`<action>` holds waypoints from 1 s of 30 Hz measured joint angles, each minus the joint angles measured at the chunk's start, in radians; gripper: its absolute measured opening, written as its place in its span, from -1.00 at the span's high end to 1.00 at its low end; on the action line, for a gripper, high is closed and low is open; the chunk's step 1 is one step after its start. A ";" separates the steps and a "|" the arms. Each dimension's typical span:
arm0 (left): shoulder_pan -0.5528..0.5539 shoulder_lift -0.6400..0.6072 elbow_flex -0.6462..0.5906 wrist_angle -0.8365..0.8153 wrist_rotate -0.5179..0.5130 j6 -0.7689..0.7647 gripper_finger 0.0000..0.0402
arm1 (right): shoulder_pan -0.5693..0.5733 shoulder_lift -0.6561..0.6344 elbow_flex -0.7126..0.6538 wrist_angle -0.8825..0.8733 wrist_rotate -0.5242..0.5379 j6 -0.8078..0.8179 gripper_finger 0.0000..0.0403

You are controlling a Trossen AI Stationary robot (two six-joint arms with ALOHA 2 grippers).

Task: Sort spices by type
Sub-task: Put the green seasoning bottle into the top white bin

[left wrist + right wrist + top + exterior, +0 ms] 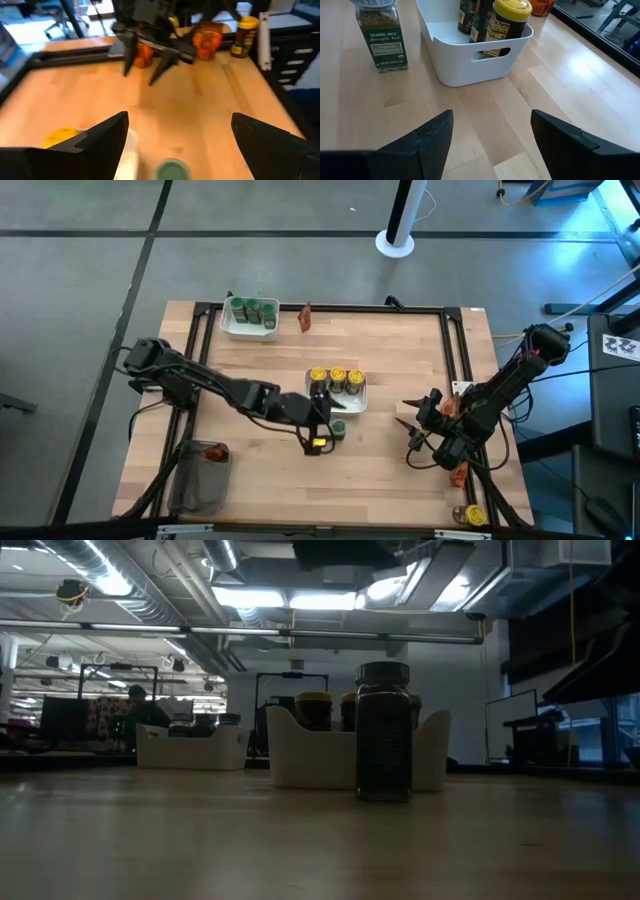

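A jar of spices with a green lid [338,429] stands on its base on the table, just in front of the middle white tray [362,402], which holds jars with yellow lids [337,377]. My left gripper [322,426] hovers over the green-lidded jar [172,169]. It is open, its fingers wide and well above the lid. My right gripper [408,430] waits open near the table's right side, facing the jar [380,37] and the tray [470,60]. In the low view the jar [384,730] stands before the tray [300,760].
A second white tray [240,330] with green-lidded jars sits at the far left, with a red-orange packet [305,318] beside it. More packets [458,474] and a yellow-lidded jar [473,515] lie under the right arm. A grey tub [195,485] stands at the near left corner.
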 joint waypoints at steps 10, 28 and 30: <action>-0.018 0.099 0.000 -0.022 0.000 -0.087 -0.68 | 0.000 0.000 0.000 0.005 0.001 0.000 -0.33; 0.025 0.233 -0.001 -0.034 0.016 -0.165 -0.68 | 0.000 0.019 0.000 0.008 0.002 0.000 -0.33; 0.027 0.239 0.000 -0.021 0.016 -0.170 -0.68 | 0.000 0.032 0.000 0.009 0.002 0.001 -0.33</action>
